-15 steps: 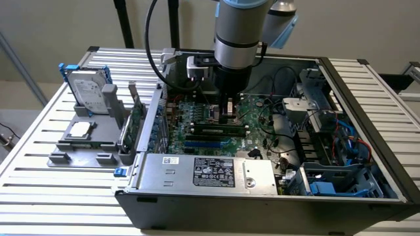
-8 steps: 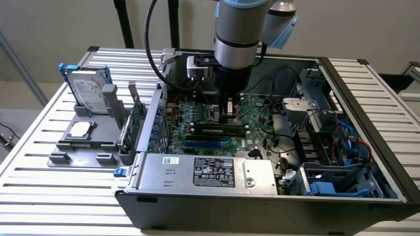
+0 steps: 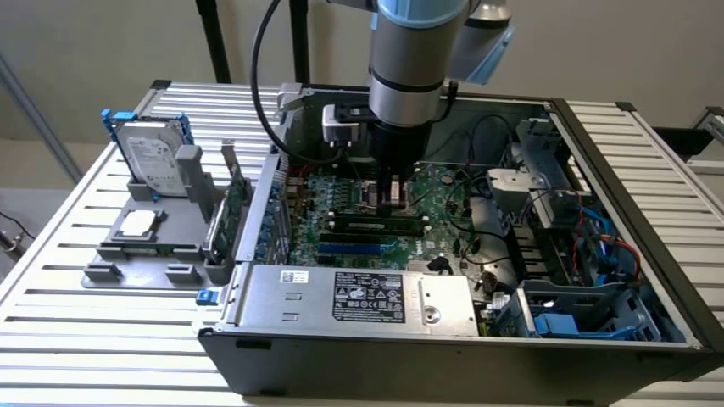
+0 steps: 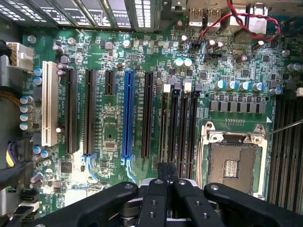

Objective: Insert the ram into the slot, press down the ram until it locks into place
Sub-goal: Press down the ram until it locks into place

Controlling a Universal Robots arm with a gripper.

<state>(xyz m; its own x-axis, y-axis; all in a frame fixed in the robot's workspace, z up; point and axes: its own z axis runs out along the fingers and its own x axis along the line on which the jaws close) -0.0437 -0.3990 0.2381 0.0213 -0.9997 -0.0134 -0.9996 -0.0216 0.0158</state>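
- Ram (image 3: 374,223) lies lengthwise in the slot (image 4: 164,120), the memory socket nearest the blue socket (image 4: 127,113), on the motherboard inside the open computer case (image 3: 453,360). From these views we cannot tell whether its end clips have closed.
- We judge the stick light and stiff but fragile. It is a thin board with small chips, so any load should fall on its bare top edge, straight down and spread evenly, never on the chips or sideways.
- Our tool (image 4: 165,172) hangs over the middle part of that slot with its fingers drawn together and nothing between them. In the exterior view the tool (image 3: 394,197) stands upright above the stick. We cannot tell whether it is touching the top edge or just above it.
- Three more black slots (image 4: 182,127) run just beside the occupied one, so there is little room to drift sideways.
- The square processor socket (image 4: 232,161) sits open next to those slots, its contacts exposed.
- Red cables (image 4: 246,19) loop well apart at the far edge of the board.
- The power supply (image 3: 351,297) fills the near side of the case.
- A hard drive (image 3: 153,157) stands in a grey holder outside the case on the slatted worktop (image 3: 68,339), clear of the work.
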